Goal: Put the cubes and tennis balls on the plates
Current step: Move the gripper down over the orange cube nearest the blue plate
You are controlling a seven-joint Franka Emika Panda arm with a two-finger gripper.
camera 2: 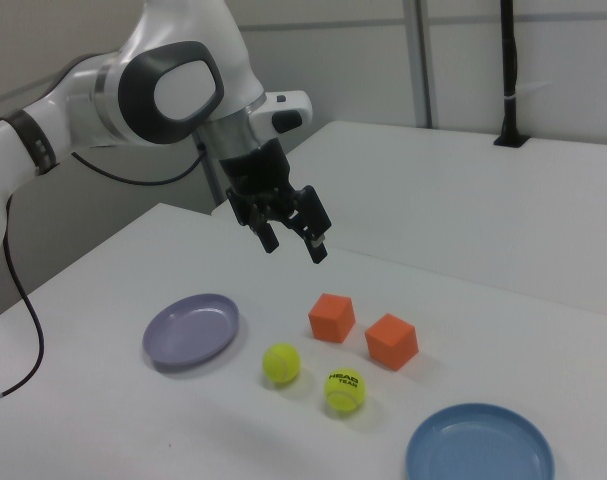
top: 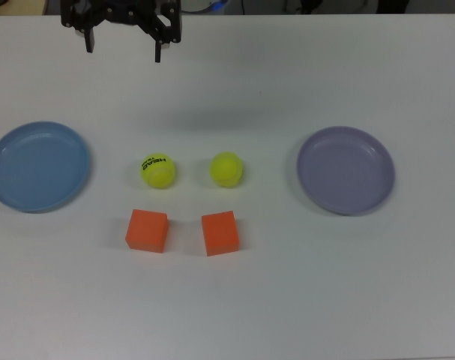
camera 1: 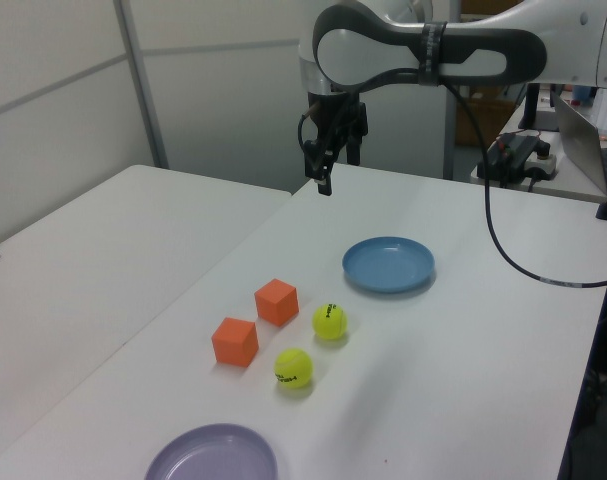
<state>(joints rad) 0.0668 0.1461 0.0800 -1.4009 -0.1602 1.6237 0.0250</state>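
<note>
Fuzzy tennis balls [top: 159, 170], matte cubes [top: 147, 230], smooth plates [top: 38, 166].

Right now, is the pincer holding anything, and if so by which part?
Nothing is held. The pincer hangs open above the table, apart from both balls and both cubes, which all lie on the table.

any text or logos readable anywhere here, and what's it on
"HEAD" in black on one tennis ball, the one nearer the blue plate.
A smaller line under it in the right view looks like "TEAM", but is too small to be sure.
Other ball: black text too; cubes and plates: no text.
</note>
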